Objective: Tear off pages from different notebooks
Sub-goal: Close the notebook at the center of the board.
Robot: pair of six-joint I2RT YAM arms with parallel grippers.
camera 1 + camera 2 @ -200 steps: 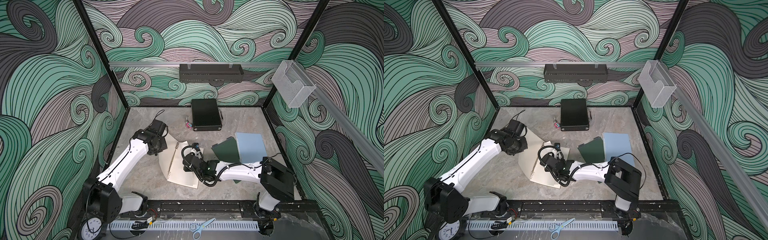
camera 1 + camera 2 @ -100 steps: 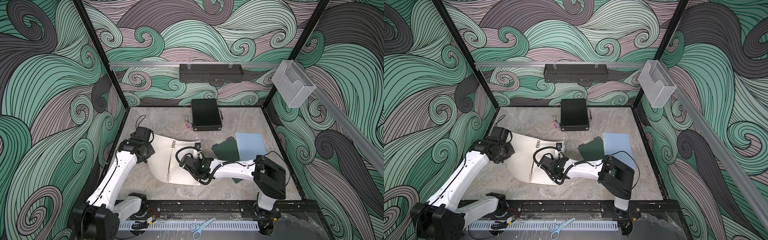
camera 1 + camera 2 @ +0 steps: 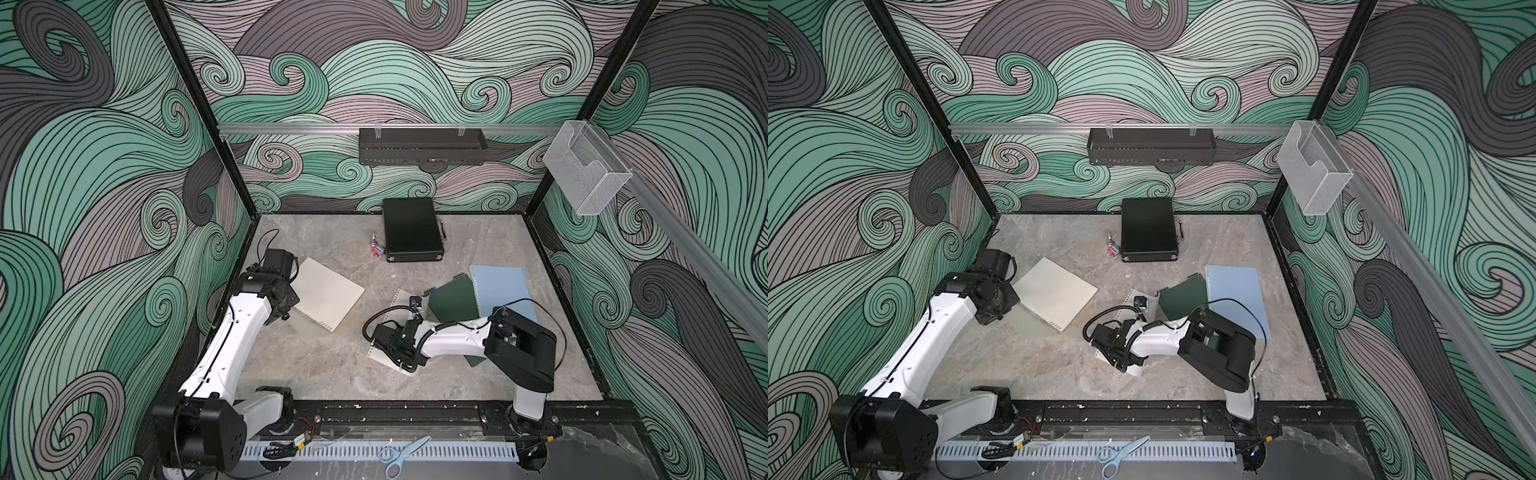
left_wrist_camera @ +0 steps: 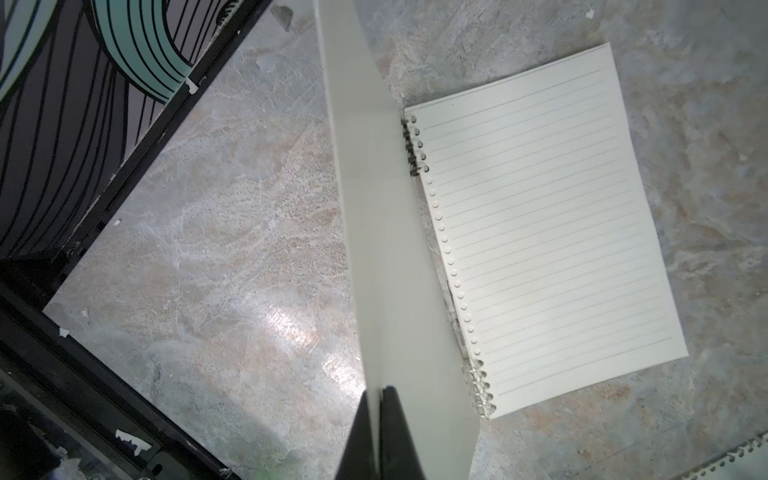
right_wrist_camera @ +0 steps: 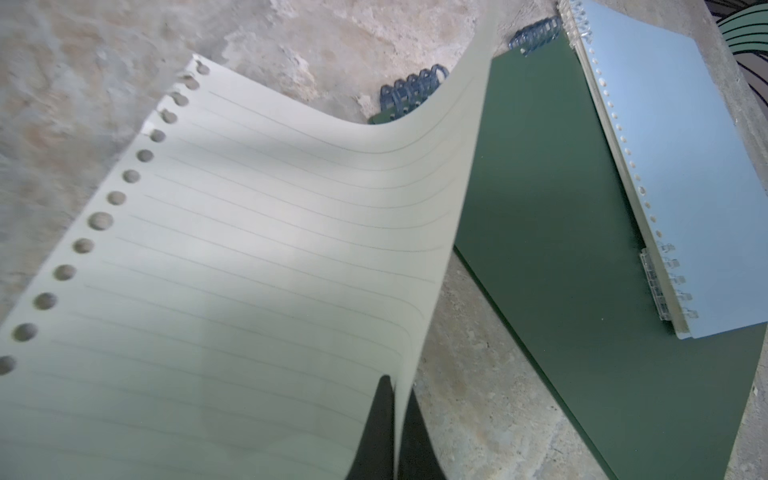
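- Grey marbled table [image 3: 332, 374], walled in on three sides
- Black hard case [image 3: 411, 235] lying flat at the far edge, mid-table
- Light blue notebook [image 3: 503, 286] closed, on the right side; its spiral edge lies over the edge of the dark green notebook [image 3: 453, 301], also closed
- Open notebook [image 3: 328, 293] on the left side, lined sheet face up, well apart from the other two; its pale cover [image 4: 374, 208] stands raised off the spiral
- Loose page [image 5: 249, 270], lined, with a punched-hole edge, lifted and curling, just beside the dark green notebook; in both top views it is partly hidden under the right arm
- Blue-handled scissors [image 3: 401, 455] on the front rail, off the table
- Left gripper [image 4: 381, 392] clenched on the cover's free edge
- Right gripper [image 5: 395, 386] clenched on the page's plain edge, opposite the holes
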